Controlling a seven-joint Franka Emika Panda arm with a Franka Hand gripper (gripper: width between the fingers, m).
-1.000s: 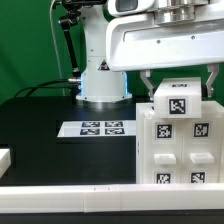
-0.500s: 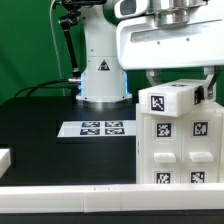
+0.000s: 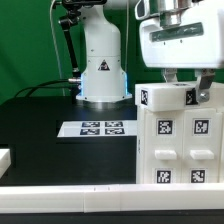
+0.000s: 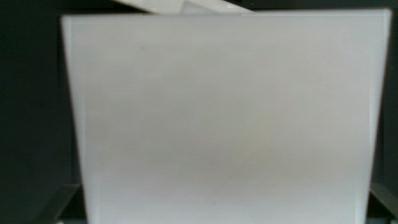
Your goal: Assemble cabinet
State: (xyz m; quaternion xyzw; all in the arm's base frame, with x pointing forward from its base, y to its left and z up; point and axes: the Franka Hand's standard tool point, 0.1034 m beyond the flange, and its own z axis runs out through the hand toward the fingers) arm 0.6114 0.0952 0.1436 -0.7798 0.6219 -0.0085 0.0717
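The white cabinet body (image 3: 182,155), with several black-and-white tags on its front, stands at the exterior view's right. A white tagged block (image 3: 166,97) sits on top of it, slightly turned. My gripper (image 3: 188,88) comes down from above with one finger on each side of this block and is shut on it. In the wrist view the block's plain white face (image 4: 222,120) fills almost the whole picture and hides the cabinet body below.
The marker board (image 3: 100,128) lies flat on the black table left of the cabinet. The white robot base (image 3: 102,75) stands behind it. A small white part (image 3: 4,158) lies at the far left edge. A white ledge (image 3: 70,195) runs along the front.
My hand has shifted toward the exterior view's right. The held block has turned on top of the cabinet, so its tagged face now points more to the left.
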